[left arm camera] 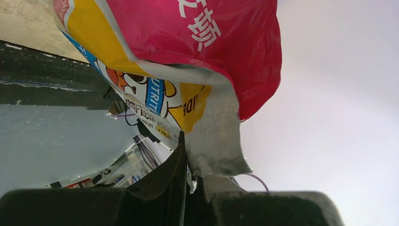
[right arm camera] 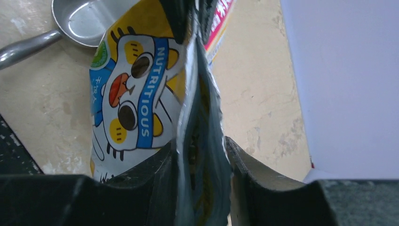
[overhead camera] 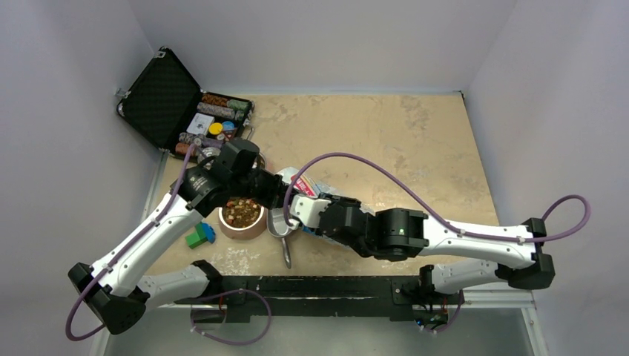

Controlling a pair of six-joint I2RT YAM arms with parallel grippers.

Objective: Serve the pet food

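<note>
The pet food [overhead camera: 242, 212], brown and tan kibble, fills a round brown bowl [overhead camera: 236, 231] near the table's front left. The glossy white bag [overhead camera: 303, 182], printed red, yellow and blue, is held between both grippers just right of the bowl. My left gripper [overhead camera: 271, 182] is shut on the bag's torn silvery edge [left arm camera: 214, 150]. My right gripper [overhead camera: 300, 204] is closing on the bag [right arm camera: 136, 94] lower down, its fingers [right arm camera: 155, 165] pressing both sides. A silvery fold of the bag shows between the right fingers.
A metal scoop [overhead camera: 280, 222], empty in the right wrist view [right arm camera: 89, 19], lies right of the bowl, handle toward the front. Green and blue toy blocks [overhead camera: 199, 236] sit left of the bowl. An open black case [overhead camera: 159, 96] of coloured chips stands at the back left.
</note>
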